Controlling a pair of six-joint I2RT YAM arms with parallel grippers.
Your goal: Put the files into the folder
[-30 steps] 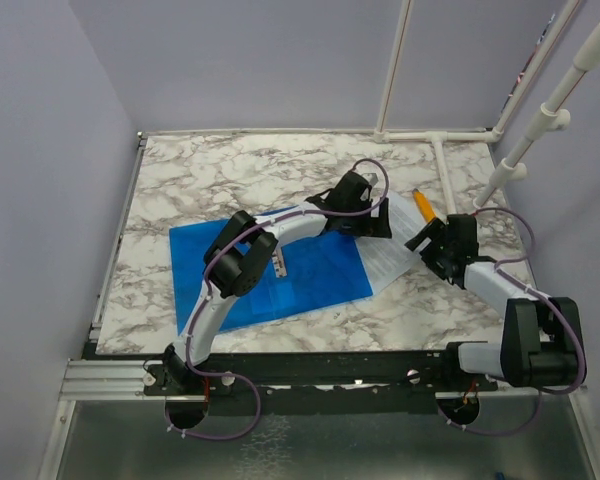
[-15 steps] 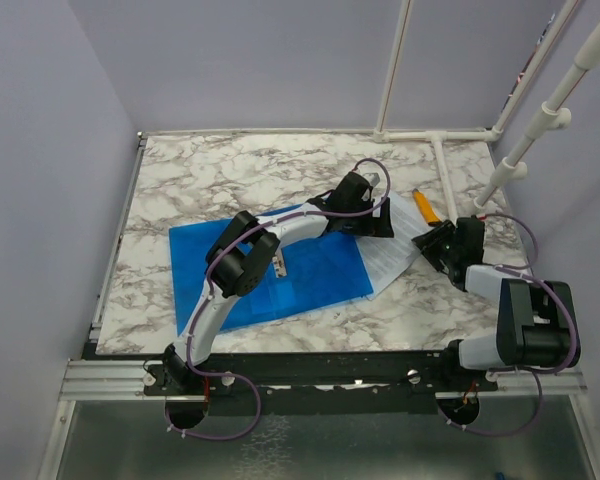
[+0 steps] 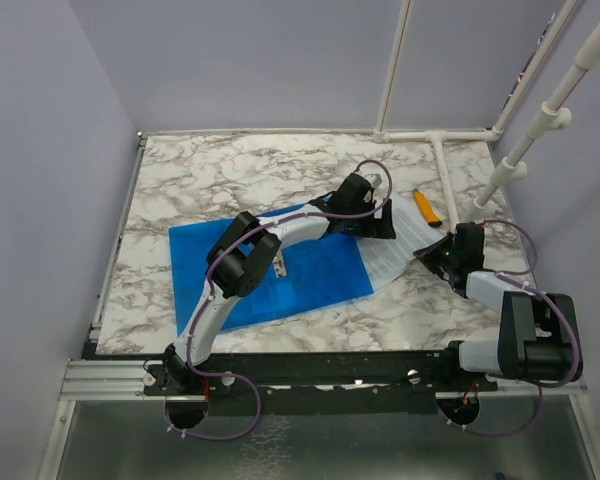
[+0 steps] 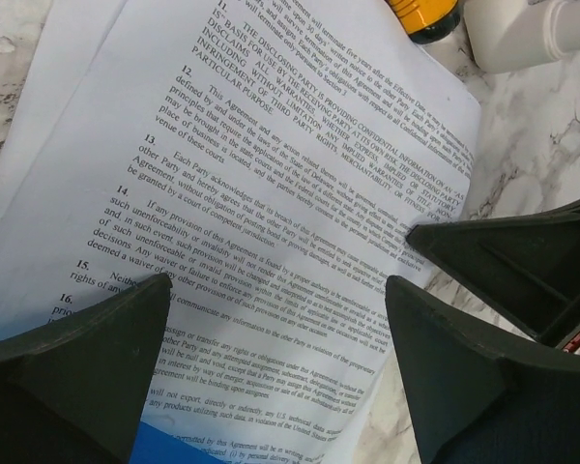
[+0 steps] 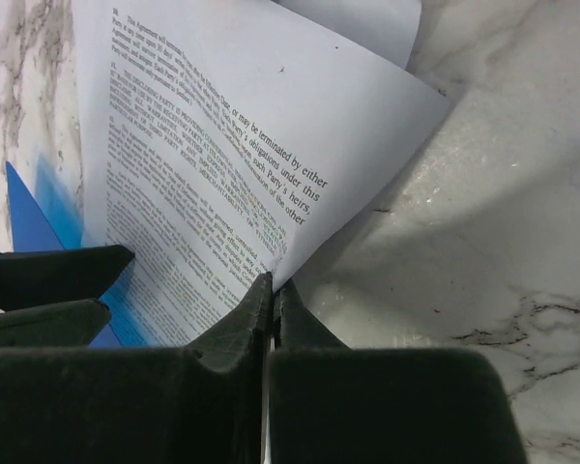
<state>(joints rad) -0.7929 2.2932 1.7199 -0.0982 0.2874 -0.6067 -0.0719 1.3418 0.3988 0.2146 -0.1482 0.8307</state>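
Across the middle of the desk [image 3: 230, 170] the folder [image 3: 310, 285] lies flat, nearer the near edge than the far one. Off its right side sit the files [image 3: 398, 250], fanned a little, their left part tucked under the blue and the rest on bare marble toward the desk's right edge. Over the printed sheets the left hand [image 3: 378, 224] hovers wide open, gripping nothing; whether its fingers [image 4: 77, 377] touch the paper I cannot tell.

The change is on the right. A second ago the right hand [image 5: 271, 290] stood open just off the files' right corner. Now it has slid in low and closed fully, with a sheet's edge pinched between its jaws and raised slightly off the desk. That reads as the grasp made: the paper can be drawn left further into the folder. The files are partly inside already, and perhaps only the top sheet is caught.
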